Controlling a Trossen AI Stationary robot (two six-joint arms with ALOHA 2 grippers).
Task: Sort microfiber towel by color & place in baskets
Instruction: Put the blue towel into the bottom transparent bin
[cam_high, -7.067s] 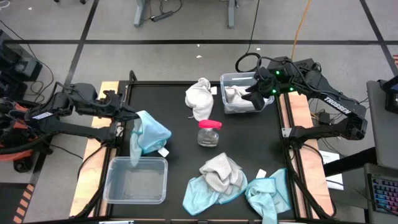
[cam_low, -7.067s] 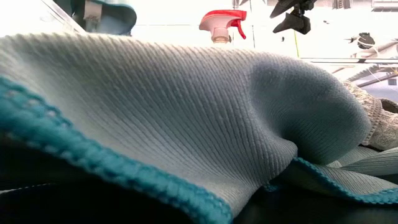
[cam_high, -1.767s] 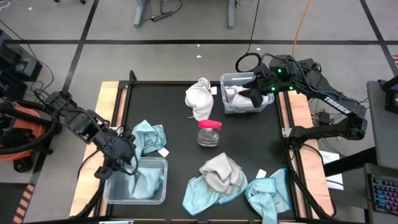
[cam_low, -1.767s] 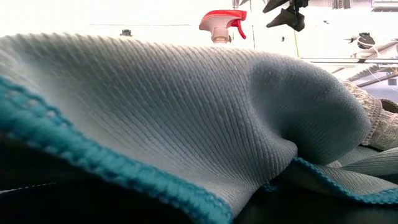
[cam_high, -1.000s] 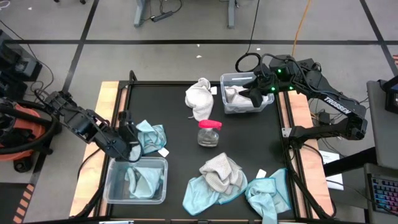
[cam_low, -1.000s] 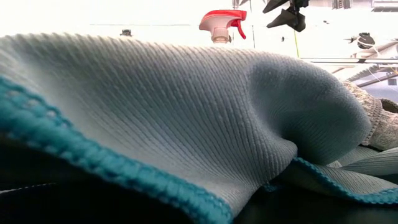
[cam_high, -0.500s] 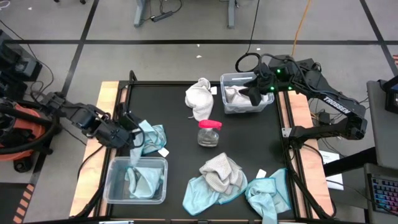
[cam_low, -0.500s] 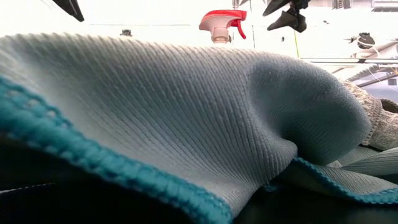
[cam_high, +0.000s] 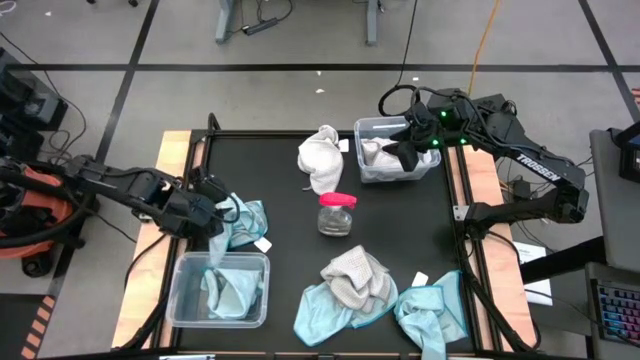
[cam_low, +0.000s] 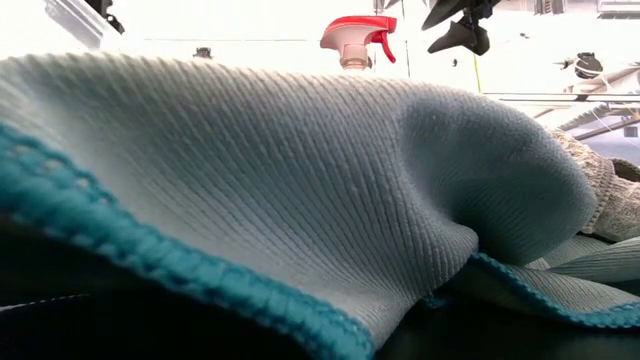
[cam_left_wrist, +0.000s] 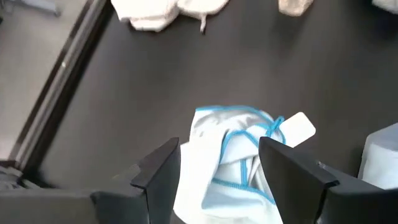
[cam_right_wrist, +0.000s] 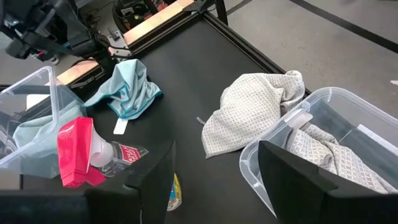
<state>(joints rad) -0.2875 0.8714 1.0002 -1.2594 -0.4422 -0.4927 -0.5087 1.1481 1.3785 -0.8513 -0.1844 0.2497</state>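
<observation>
The left gripper (cam_high: 222, 222) is held open and empty directly above a crumpled light-blue microfiber towel with teal edging (cam_high: 243, 222), beside the near clear plastic basket (cam_high: 187, 264), where one blue towel already lies. The right gripper (cam_high: 403, 155), likewise open and empty, is poised over the far clear basket (cam_high: 364, 128) holding a grey waffle-weave towel (cam_high: 380, 152). Sorting is judged partly done: a grey towel (cam_high: 322, 155) by the far basket and a mixed grey-and-blue heap (cam_high: 356, 285) at the near edge are left.

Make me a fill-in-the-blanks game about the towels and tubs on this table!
1. The spray bottle in the middle of the table has a ____ spray head.
2. The left claw hovers over a ____ towel.
3. The tub near the left arm holds a ____ towel.
4. The right claw hangs over the tub holding a ____ towel.

Missing words: pink; blue; blue; grey
</observation>
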